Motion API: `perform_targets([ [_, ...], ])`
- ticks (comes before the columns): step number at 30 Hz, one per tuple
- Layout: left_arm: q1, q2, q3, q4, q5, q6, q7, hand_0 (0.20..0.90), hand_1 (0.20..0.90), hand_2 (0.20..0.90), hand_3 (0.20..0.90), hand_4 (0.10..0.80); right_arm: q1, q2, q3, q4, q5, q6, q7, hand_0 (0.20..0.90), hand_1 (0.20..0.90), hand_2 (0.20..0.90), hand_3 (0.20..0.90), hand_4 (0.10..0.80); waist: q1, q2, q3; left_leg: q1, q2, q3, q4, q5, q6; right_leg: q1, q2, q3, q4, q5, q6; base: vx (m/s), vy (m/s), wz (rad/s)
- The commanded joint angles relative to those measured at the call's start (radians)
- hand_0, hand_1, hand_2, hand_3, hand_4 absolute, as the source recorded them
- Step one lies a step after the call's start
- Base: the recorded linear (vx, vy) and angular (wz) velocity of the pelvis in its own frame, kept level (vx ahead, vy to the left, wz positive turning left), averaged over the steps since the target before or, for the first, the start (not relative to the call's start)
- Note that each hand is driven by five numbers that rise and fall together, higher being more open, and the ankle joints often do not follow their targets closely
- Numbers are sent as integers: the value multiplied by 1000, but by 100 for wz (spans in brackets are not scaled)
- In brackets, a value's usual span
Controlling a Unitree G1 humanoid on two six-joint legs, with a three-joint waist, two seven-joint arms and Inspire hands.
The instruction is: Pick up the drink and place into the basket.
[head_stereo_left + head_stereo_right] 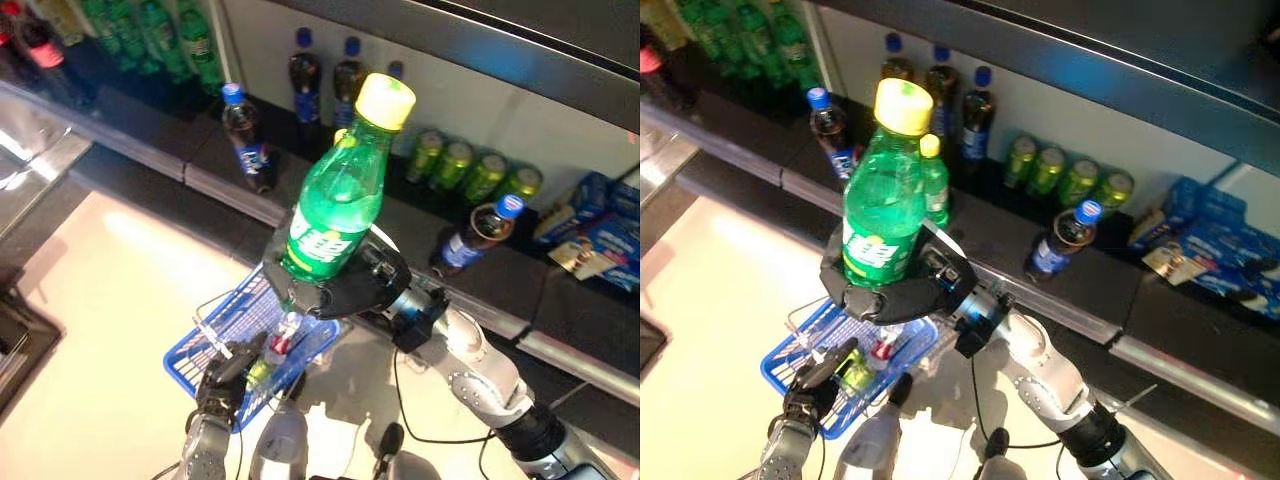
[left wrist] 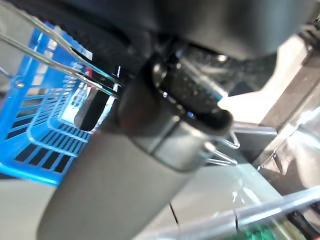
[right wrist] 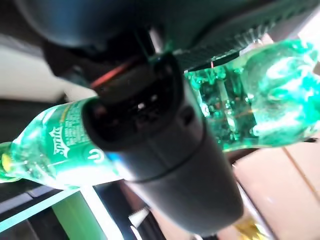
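A green drink bottle (image 1: 340,195) with a yellow cap is held up in the air, tilted, by my right hand (image 1: 340,290), whose fingers curl round its lower part. In the right wrist view the thumb (image 3: 155,135) lies across the bottle (image 3: 250,110). Below it hangs a blue basket (image 1: 215,350) with wire handles (image 2: 60,60). My left hand (image 1: 225,385) is shut on the handle at the basket's near side. Small items lie inside the basket.
A dark shelf (image 1: 420,240) runs across the back with several cola bottles (image 1: 245,135), green cans (image 1: 470,170) and blue packets (image 1: 600,225). One cola bottle (image 1: 478,235) leans on the shelf. More green bottles (image 1: 150,35) stand far left. A pale floor lies below.
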Motion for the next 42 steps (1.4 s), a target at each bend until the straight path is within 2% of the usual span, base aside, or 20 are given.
perform_targets([
  [1,-10,170,29,-294,23,-110,-162,300,300,300,200,100,-78,111,53,-102,-36,-121,-81,300,300,300,200,100,39,34,-243,21,45,-16,29,-16,0,-48,-12,-15,62,9,-68,5,-5,31],
  [5,-1,201,16,-469,-9,-24,-205,300,300,300,200,100,-150,125,57,-58,-140,-101,-250,300,300,300,200,100,98,35,-247,9,26,-75,18,4,2,-20,-10,-62,45,13,-66,9,12,42],
  [9,2,215,9,-576,-54,34,-266,300,300,300,200,100,-171,133,52,-41,-174,-88,-344,300,300,300,200,100,133,36,-248,-4,10,-111,14,15,5,-9,-14,-97,43,14,-61,-6,19,30],
  [16,6,239,10,-700,-86,79,-333,300,300,300,200,100,-148,148,65,-7,-257,-67,-451,300,300,300,200,100,185,33,-254,-20,-19,-161,17,24,13,18,-19,-144,46,9,-51,24,-7,31],
  [23,4,234,9,-772,-136,115,-385,300,300,300,200,100,-106,158,85,32,-267,-67,-483,300,300,300,200,100,204,25,-245,-25,-26,-175,18,25,13,29,-18,-158,50,3,-49,28,-20,17],
  [29,-14,244,-2,-818,-130,103,-455,300,300,300,200,100,-86,181,106,89,-282,-58,-498,300,300,300,200,100,212,19,-241,-27,-30,-184,18,25,14,30,-19,-165,53,1,-50,23,-11,4],
  [31,-27,258,1,-840,-112,73,-478,300,300,300,200,100,-81,194,123,122,-298,-46,-511,300,300,300,200,100,218,19,-239,-30,-32,-191,23,23,13,29,-20,-170,58,-3,-51,38,-15,1],
  [40,-73,307,44,-898,-154,53,-520,300,300,300,200,100,-55,238,163,268,-348,-33,-564,300,300,300,200,100,241,8,-235,-35,-41,-213,25,23,11,32,-19,-187,69,-13,-52,39,-25,9],
  [42,-77,326,64,-914,-133,22,-556,300,300,300,200,100,-32,261,183,351,-339,-41,-577,300,300,300,200,100,254,5,-235,-34,-42,-223,24,23,9,33,-18,-196,73,-16,-54,61,-39,3],
])
